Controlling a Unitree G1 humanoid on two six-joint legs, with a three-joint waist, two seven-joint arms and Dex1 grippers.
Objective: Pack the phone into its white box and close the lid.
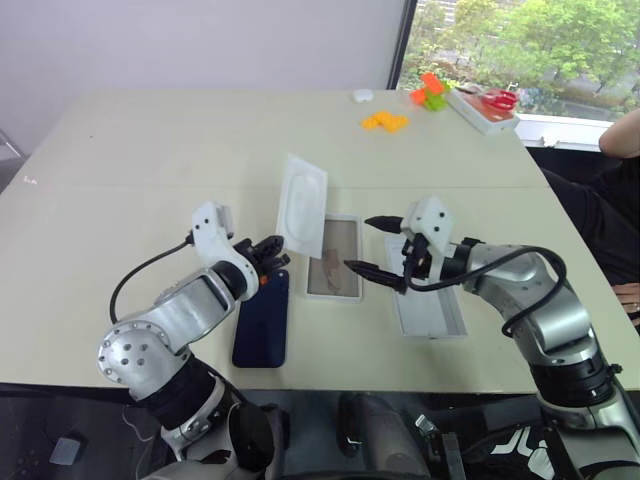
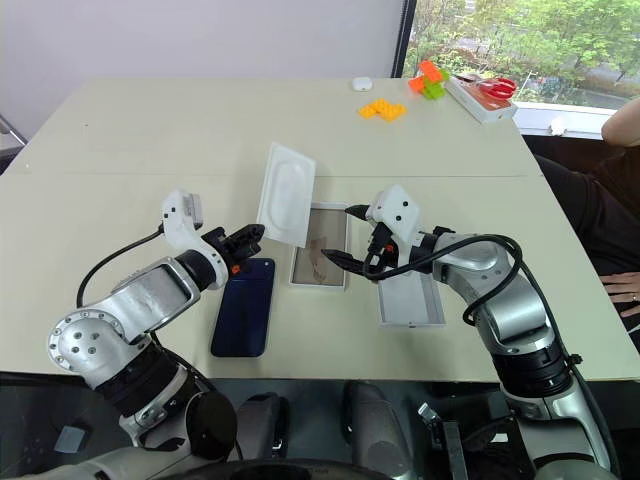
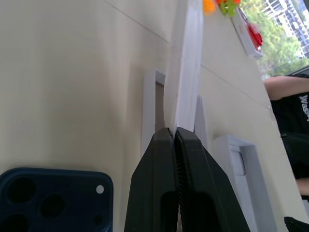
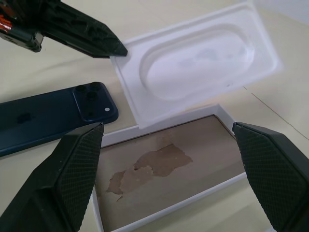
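— Right wrist view: where's everything?
— Left gripper point(image 4: 108, 48) clenched on the insert point(image 4: 193, 63), raised over the box point(image 4: 169, 169). Right gripper point(image 1: 372, 246) released. Phone point(image 1: 262, 320) on desk point(image 1: 150, 150), lid point(image 1: 428, 312) right.

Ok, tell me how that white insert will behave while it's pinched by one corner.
The insert looks thin and moulded, so probably light and slightly flexible. Held upright by the left gripper at a corner, it could twist or slip.
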